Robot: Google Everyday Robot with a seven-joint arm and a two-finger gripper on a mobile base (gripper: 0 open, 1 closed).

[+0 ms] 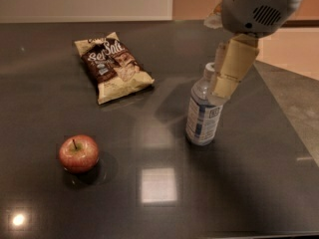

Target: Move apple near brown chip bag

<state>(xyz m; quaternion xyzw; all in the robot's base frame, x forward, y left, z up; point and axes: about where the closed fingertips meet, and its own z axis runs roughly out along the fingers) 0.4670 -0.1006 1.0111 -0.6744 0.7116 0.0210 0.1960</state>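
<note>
Reach was the step in hand, by your reading: the cream two-finger gripper hung by the top of the clear plastic water bottle, well apart from the small round red apple at the front left of the dark glossy table. Whether it was spread or closed, you could not tell. Next you would need to swing left and descend onto the apple. You had one apple, one crinkly brown chip bag and one bottle.

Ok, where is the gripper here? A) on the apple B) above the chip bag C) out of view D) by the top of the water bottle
D: the gripper overlaps the top of the water bottle at right, well away from the apple at front left and the brown chip bag further back.
</note>
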